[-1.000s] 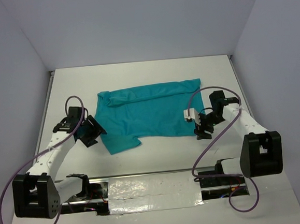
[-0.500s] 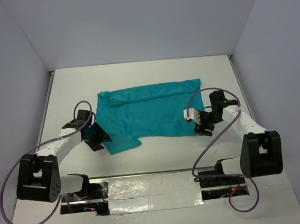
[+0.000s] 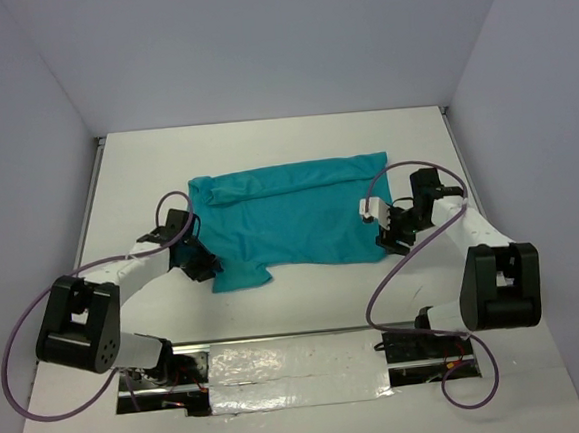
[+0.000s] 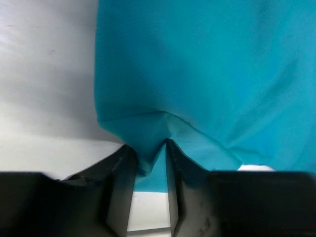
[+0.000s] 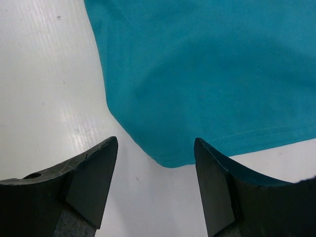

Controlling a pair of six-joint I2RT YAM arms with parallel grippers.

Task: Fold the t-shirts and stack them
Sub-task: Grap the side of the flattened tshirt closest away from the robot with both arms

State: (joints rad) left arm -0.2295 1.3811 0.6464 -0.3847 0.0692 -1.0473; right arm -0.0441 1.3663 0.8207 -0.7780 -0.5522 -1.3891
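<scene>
A teal t-shirt lies spread and partly folded in the middle of the white table. My left gripper is at its near left corner, closing on a pinch of the cloth; in the left wrist view the teal fabric bunches between the fingers. My right gripper is open at the shirt's near right corner. In the right wrist view the hemmed corner lies just ahead of the gap between the two black fingertips, not touching them.
The white table is walled by pale panels at the back and sides. A metal rail with both arm bases runs along the near edge. Purple cables loop beside each arm.
My left gripper has moved right onto the shirt's near left corner and is closing on the cloth. My right gripper has shifted slightly toward the shirt's near right corner and stays open.
</scene>
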